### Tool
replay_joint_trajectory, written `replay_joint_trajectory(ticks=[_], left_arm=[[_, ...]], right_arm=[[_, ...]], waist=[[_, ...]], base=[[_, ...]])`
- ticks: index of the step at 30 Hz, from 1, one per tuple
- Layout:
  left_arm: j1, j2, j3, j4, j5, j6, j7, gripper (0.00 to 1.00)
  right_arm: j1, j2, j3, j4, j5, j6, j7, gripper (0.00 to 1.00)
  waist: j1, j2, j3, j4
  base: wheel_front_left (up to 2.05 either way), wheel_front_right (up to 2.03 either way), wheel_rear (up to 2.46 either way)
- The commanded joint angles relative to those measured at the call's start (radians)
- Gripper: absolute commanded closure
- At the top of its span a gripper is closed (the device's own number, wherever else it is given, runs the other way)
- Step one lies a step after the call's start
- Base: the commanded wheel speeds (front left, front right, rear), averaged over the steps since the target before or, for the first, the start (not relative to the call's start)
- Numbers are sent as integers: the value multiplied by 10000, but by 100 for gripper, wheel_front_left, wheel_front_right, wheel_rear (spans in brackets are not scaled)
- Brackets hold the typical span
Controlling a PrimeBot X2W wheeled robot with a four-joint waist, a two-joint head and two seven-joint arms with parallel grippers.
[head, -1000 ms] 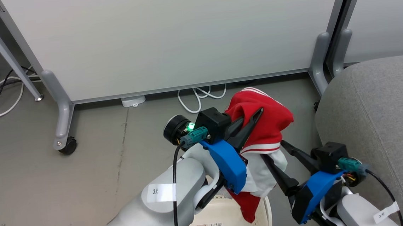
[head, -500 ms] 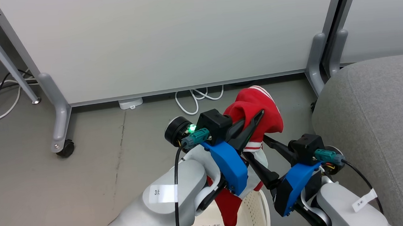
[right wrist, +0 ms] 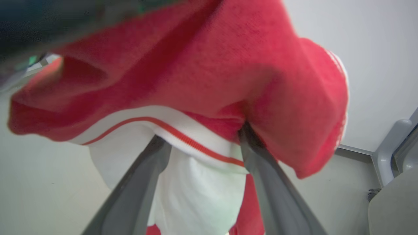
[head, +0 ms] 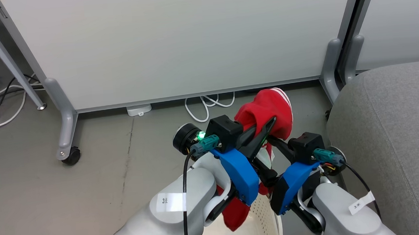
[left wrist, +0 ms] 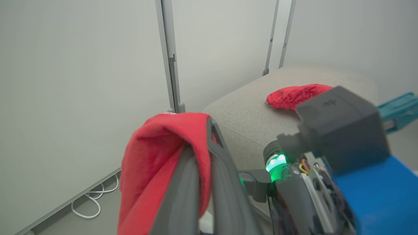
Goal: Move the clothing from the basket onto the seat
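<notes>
Head view: the red-and-white garment (head: 269,106) is clamped by the left gripper (head: 268,125) above the basket (head: 262,219); the right gripper (right wrist: 202,136) is spread wide against its fabric.

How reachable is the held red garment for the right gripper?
Probably yes: the right gripper is open with its fingers astride the garment hanging from the shut left gripper; nothing lies between.

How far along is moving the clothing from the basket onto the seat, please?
Done: one red garment lies on the seat. In hand: the left gripper is shut on a red-and-white garment lifted over the basket, the right gripper open, fingers against it. Left: setting it on the seat; the basket's inside is mostly hidden.
</notes>
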Motion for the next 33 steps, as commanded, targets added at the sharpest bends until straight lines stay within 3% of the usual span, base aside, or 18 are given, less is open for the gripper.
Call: replay_joint_trajectory(ticks=[1,11,12,13,15,16,33], left_arm=[[-126,-12,-43,-31,-25,-14,-46,100],[-188,-12,-226,-65,-213,-14,-47,100],[-172,-10,-241,-68,-225,-14,-47,100],[-162,-12,-251,-72,-239,-14,-47,100],[-137,-10,-276,-75,-260,-14,-47,100],[-123,-10,-293,-72,-255,-14,-47,100],[24,-9,-173,81,-205,-14,-47,100]], right_arm=[[-196,102,-1,82,0,5,-77,0],[-461,331,-245,605,-188,5,-258,0],[-466,343,-289,652,-165,3,-270,4],[-484,361,-346,695,-131,3,-281,46],[-520,406,-405,754,-130,5,-292,86],[-520,426,-437,778,-107,5,-299,100],[-90,502,-873,340,-285,5,-320,100]], waist=[[0,-1,-8,4],[0,-1,0,3],[0,-1,6,1],[0,-1,10,0],[0,-1,13,-3],[0,-1,11,-4],[0,-1,-58,-133]], base=[[0,0,0],[0,0,0],[0,0,0],[0,0,0],[0,0,0],[0,0,0],[0,0,0]])
